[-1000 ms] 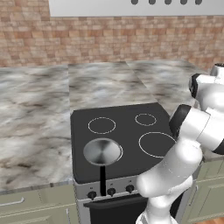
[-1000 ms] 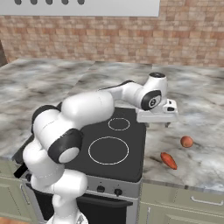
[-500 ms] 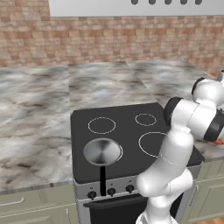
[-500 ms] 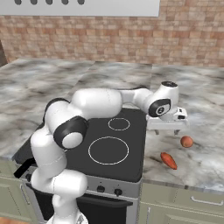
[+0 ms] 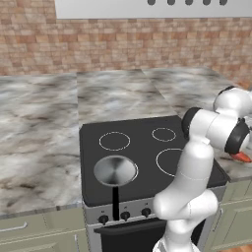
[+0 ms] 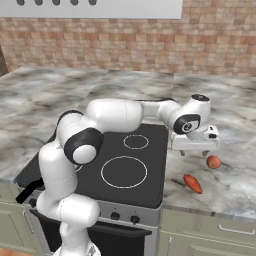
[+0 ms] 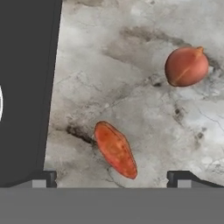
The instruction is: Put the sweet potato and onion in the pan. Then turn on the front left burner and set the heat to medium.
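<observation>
Sweet potato (image 7: 115, 150): lower centre, on marble counter (image 7: 131, 65) | onion (image 7: 186, 66): upper right, apart | gripper (image 7: 112, 178): fingers spread wide, released | pan (image 5: 115, 171): lower left on stovetop (image 5: 142, 152).

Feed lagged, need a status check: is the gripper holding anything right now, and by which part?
Nothing is held. The gripper hangs open above the counter, with the sweet potato and the onion both lying untouched below it.

I see a red brick wall (image 5: 123, 44) behind grey marbled counters (image 5: 34, 142) (pale green cabinets (image 6: 210, 240) below) and a hood (image 6: 100, 7) overhead.
</observation>
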Controlling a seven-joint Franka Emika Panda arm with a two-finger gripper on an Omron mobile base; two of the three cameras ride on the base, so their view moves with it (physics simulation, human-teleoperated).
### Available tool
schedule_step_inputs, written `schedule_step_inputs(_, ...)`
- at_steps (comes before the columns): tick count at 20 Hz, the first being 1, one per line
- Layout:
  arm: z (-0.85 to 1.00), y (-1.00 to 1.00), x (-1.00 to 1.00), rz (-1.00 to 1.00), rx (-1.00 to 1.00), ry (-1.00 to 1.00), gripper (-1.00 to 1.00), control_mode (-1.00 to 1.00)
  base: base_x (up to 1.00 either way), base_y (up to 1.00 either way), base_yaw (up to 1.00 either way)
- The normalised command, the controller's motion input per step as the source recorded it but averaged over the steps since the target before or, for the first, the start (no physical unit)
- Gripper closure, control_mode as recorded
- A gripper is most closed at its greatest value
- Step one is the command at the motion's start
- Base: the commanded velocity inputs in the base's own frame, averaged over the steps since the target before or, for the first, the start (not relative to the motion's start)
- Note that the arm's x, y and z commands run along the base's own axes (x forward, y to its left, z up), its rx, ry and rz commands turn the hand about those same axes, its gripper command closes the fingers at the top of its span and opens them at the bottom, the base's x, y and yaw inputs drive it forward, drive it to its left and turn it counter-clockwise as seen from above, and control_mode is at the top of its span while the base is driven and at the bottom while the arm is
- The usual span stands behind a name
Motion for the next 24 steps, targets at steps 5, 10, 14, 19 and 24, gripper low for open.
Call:
schedule_step_inputs(5,0.0,0.12,-0.42,0.22,0.0,0.0,-1.0,-1.0,0.0,0.0,0.0)
schedule_step_inputs(10,-0.08,0.14,-0.31,0.26,0.0,0.0,-1.0,-1.0,0.0,0.0,0.0)
schedule_step_inputs(14,-0.13,0.2,-0.02,0.26,0.0,0.0,-1.0,-1.0,0.0,0.0,0.0)
schedule_step_inputs(19,-0.23,0.0,0.23,0.2,0.0,-0.02,-1.0,-1.0,0.0,0.0,0.0)
schedule_step_inputs(24,-0.25,-0.16,0.2,0.06,0.0,0.0,-1.0,-1.0,0.0,0.0,0.0)
